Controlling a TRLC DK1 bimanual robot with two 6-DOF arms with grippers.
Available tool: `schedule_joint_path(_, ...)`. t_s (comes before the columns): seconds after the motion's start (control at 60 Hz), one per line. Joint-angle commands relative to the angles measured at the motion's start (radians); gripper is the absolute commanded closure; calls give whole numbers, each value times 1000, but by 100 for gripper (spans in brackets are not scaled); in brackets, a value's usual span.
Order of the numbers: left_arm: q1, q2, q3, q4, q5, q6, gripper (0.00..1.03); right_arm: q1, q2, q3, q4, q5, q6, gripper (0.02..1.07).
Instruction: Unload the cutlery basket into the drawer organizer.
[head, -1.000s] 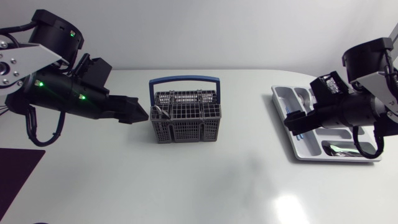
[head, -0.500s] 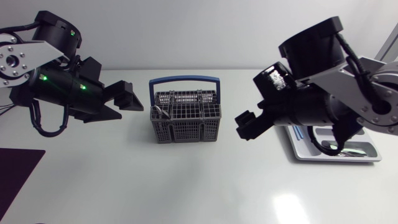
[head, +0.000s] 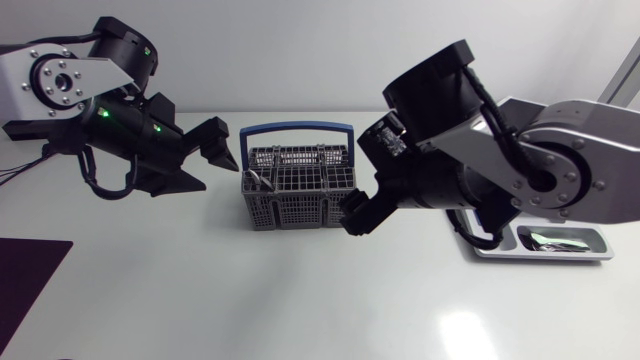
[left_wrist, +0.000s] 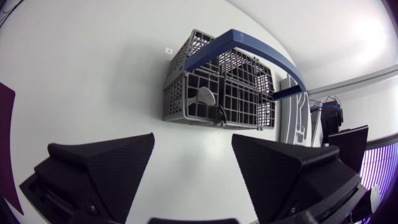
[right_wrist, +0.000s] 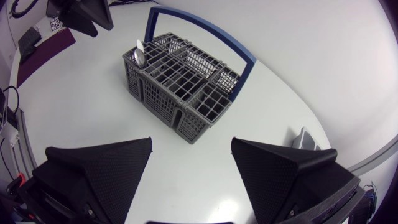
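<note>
Here, the left gripper (left_wrist: 193, 140), its jaws spread and empty, faces the cutlery basket (head: 298, 187) just ahead. The right gripper (right_wrist: 191, 142), jaws likewise apart, has the basket ahead of it. The drawer organizer (head: 560, 248) lies partly hidden behind its arm.

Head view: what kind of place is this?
Probably a robotics lab bench staged for a kitchen chore: white table, white compartmented organizer tray, grey plastic cutlery basket with blue handle between black left gripper and right gripper.
</note>
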Motion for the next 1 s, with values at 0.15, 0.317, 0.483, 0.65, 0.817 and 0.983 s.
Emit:
schedule_joint_path(0.15, -16, 62, 68, -15, -18, -66, 17, 56, 55, 41, 33, 7, 5, 16)
schedule_joint_path(0.317, -27, 90, 87, -15, -20, -92, 17, 81, 97, 74, 55, 7, -8, 16)
schedule_joint_path(0.483, -38, 137, 119, -15, -20, -123, 17, 90, 120, 91, 61, 7, -8, 16)
schedule_joint_path(0.65, -38, 188, 162, -15, -27, -146, 30, 98, 120, 84, 69, 7, -7, 16)
schedule_joint_path(0.817, -58, 257, 220, -24, -41, -178, 40, 114, 137, 87, 70, 14, -13, 16)
schedule_joint_path(0.983, -81, 314, 289, -61, -55, -199, 44, 125, 151, 91, 73, 21, -15, 16)
